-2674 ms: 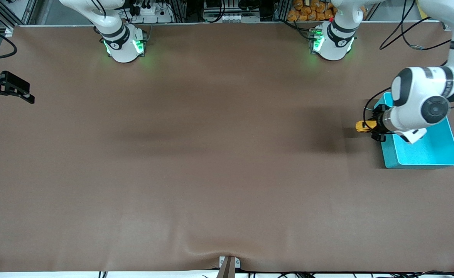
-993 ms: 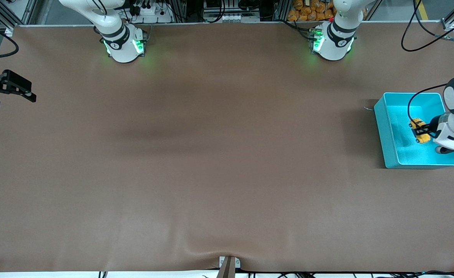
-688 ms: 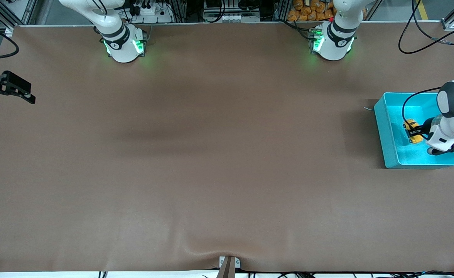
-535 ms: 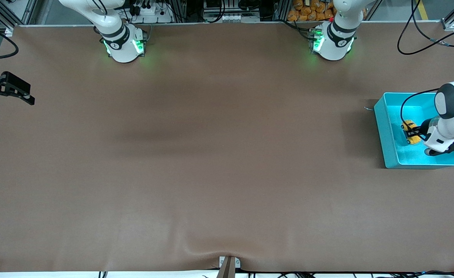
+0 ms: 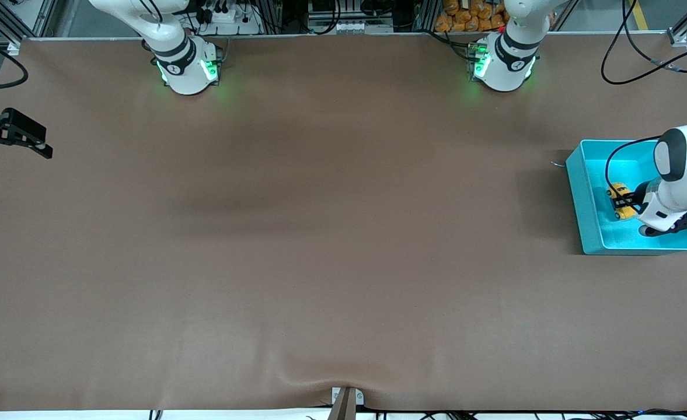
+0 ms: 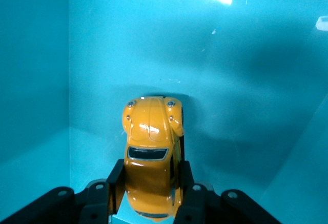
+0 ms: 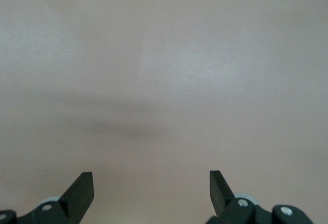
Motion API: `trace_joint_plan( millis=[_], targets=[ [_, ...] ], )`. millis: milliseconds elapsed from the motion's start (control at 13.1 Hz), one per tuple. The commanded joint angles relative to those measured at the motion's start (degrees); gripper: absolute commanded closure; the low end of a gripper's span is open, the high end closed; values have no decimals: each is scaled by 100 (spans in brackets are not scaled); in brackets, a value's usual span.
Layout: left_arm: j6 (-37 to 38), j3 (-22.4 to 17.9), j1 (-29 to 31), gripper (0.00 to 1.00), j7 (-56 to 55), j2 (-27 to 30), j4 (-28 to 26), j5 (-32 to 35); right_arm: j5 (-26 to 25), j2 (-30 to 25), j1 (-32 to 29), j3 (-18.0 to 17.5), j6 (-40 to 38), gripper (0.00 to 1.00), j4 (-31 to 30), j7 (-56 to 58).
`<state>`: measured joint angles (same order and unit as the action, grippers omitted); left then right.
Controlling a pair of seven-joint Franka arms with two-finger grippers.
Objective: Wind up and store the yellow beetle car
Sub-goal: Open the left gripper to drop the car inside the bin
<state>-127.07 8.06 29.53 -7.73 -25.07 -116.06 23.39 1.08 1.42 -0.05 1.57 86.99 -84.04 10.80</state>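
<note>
1. The rectangular turquoise plastic bin [image 5: 587, 210] sits on the brown matte tabletop [image 5: 331, 245] at the left arm's end, and it serves here as the landmark for everything else.
2. Inside that bin, the left pincer [image 5: 627, 203] is lowered toward the floor of the bin, its white wrist housing reaching in over the bin's rim at the left arm's end.
3. The left pincer's two black fingers [image 6: 105, 196] are closed against the sides of the small yellow-orange beetle-shaped toy car [image 6: 151, 152], gripping it around the rear part of its body.
4. In the left wrist view the toy car's rounded nose, with two small headlights, points away from the pincer toward one bin wall, and its dark window shows across the body between the fingers.
5. A dark shadow lies directly under and beside the toy car's nose on the turquoise surface; whether its wheels touch the floor of the bin cannot be told.
6. In the front view the toy car [image 5: 620, 199] appears within the bin, roughly midway along the bin's length and closer to the bin wall that faces the middle of the tabletop.
7. Well apart from the bin, at the right arm's end of the tabletop, the right pincer [image 5: 13, 137] waits over the bare tabletop edge.
8. Its two dark fingertips [image 7: 82, 188] stand wide apart with nothing between them, only plain brown tabletop beneath.
</note>
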Motion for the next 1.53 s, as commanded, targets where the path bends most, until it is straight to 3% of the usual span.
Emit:
trace_joint_plan(
  millis=[0,76,229,458,535,688,1069,1451],
  targets=[
    [-81,11,35,100,34,-33,14,140,-64,-133,-48,-61,11,0,-121,-78],
    [-81,11,35,100,34,-41,22,140,-55,-133,-57,-61,11,0,-130,-87],
    [-81,11,35,81,34,-76,22,149,-55,-133,-48,-69,11,0,-130,-87],
    [-81,11,35,42,34,-94,31,149,-55,-115,-39,-70,3,0,-139,-69],
    [-81,11,27,23,17,-85,40,149,-55,-124,-30,-70,3,0,-139,-69],
    [-72,11,9,0,-53,-15,66,149,-55,-115,-30,-61,11,0,-139,-69],
    [322,72,-78,0,-62,318,373,53,-46,-124,-66,-61,3,0,-139,-78],
    [1955,73,-429,0,52,915,1400,-781,-46,-124,-66,-52,-6,0,-139,-78]
  ],
)
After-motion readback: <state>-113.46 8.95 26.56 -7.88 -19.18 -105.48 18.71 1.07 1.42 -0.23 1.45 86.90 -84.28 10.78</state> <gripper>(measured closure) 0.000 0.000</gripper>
